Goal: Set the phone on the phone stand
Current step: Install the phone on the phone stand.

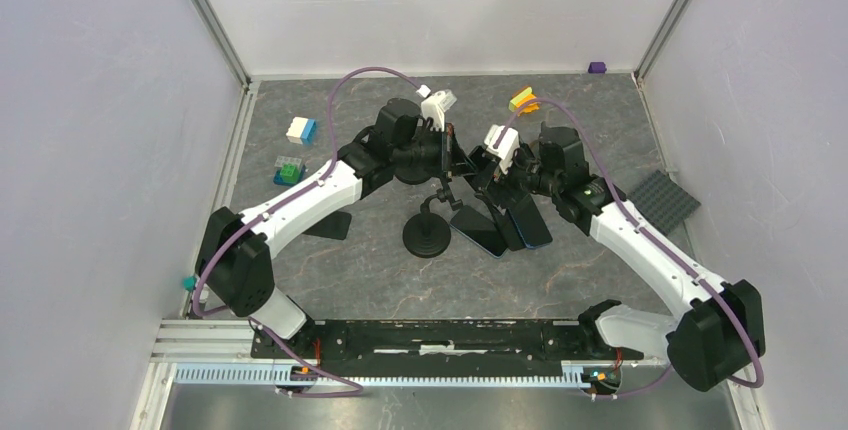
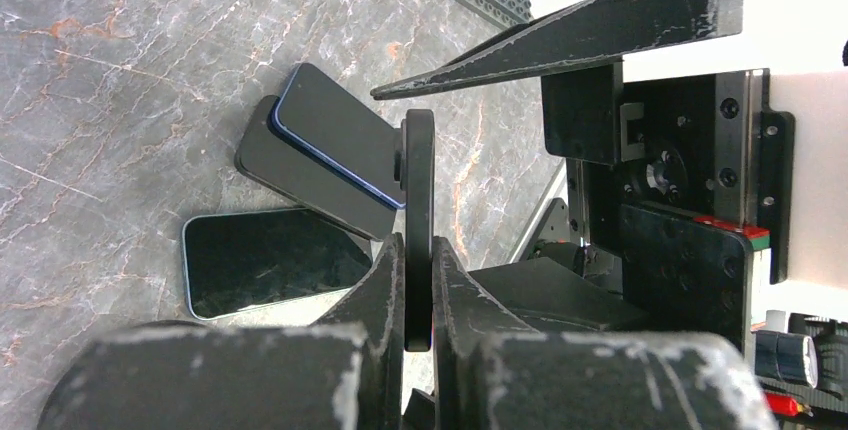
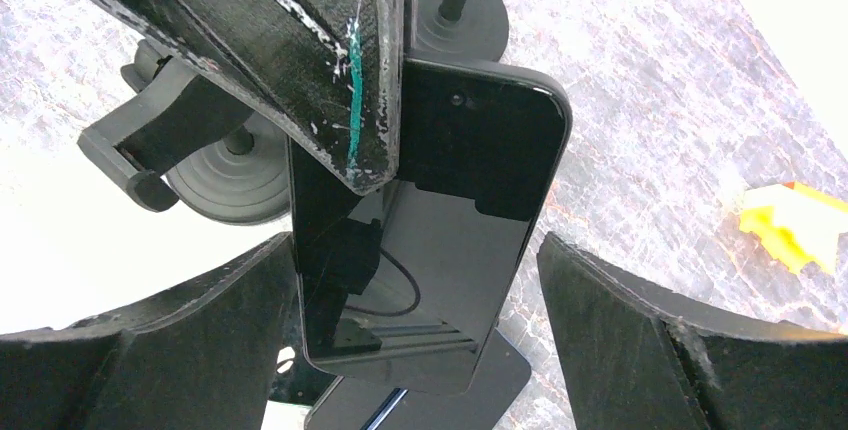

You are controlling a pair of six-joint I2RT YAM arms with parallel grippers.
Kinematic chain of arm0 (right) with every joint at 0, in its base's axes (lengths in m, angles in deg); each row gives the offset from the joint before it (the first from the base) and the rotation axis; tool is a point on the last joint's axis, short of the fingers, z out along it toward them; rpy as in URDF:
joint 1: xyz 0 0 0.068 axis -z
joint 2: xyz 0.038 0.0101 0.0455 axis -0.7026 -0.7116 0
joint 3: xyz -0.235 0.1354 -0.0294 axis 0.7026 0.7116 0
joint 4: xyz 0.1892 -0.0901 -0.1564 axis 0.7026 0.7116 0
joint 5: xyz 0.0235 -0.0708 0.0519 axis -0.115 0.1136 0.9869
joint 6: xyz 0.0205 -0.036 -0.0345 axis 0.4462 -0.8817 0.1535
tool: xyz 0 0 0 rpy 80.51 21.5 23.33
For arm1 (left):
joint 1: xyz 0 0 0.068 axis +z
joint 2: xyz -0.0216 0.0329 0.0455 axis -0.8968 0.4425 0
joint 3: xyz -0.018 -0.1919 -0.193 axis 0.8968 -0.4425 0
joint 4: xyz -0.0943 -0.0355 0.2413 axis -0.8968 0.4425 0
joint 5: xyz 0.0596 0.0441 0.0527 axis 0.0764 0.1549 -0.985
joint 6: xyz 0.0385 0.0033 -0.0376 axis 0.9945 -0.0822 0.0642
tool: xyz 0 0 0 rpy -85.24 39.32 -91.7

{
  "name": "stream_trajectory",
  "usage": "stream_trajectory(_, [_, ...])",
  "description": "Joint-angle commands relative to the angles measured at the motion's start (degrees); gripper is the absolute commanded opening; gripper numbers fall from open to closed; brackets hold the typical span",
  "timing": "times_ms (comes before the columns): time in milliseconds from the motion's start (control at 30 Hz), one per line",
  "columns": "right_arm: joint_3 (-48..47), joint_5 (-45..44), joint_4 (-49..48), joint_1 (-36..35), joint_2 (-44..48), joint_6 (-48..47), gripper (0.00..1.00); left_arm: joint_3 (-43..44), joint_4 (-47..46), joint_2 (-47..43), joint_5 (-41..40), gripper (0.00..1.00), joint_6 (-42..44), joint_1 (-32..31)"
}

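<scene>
My left gripper (image 1: 452, 165) (image 2: 419, 245) is shut on a dark phone (image 3: 470, 150), which shows edge-on between the fingers (image 2: 385, 280) in the left wrist view. The phone hangs upright above the table. In the right wrist view one left finger (image 3: 300, 70) lies across its upper left corner. My right gripper (image 1: 487, 178) (image 3: 415, 250) stands open astride the phone's lower half, with a gap on both sides. The black phone stand (image 1: 428, 235), with a round base (image 3: 225, 185) and a clamp head, is just beside the phone and carries nothing.
Other phones lie on the table under the grippers: one flat (image 2: 265, 262), and a blue-edged one (image 2: 340, 135) on a dark one (image 2: 300, 175). Toy bricks (image 1: 301, 130) (image 1: 521, 100), a grey studded plate (image 1: 664, 200) and a second round base (image 3: 455, 20) are nearby.
</scene>
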Motion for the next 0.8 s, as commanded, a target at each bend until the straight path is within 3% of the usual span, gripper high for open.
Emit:
stream_trajectory(0, [-2.3,1.4,-2.5,-0.2,1.3,-0.4,0.95,0.4,-2.8,-1.1,0.8,0.02,-1.2,0.2])
stream_trajectory(767, [3.1,-1.1,-3.9,-0.2,0.4,0.0,0.98,-1.9,-9.3,-3.2,5.3,0.02,-2.8,0.8])
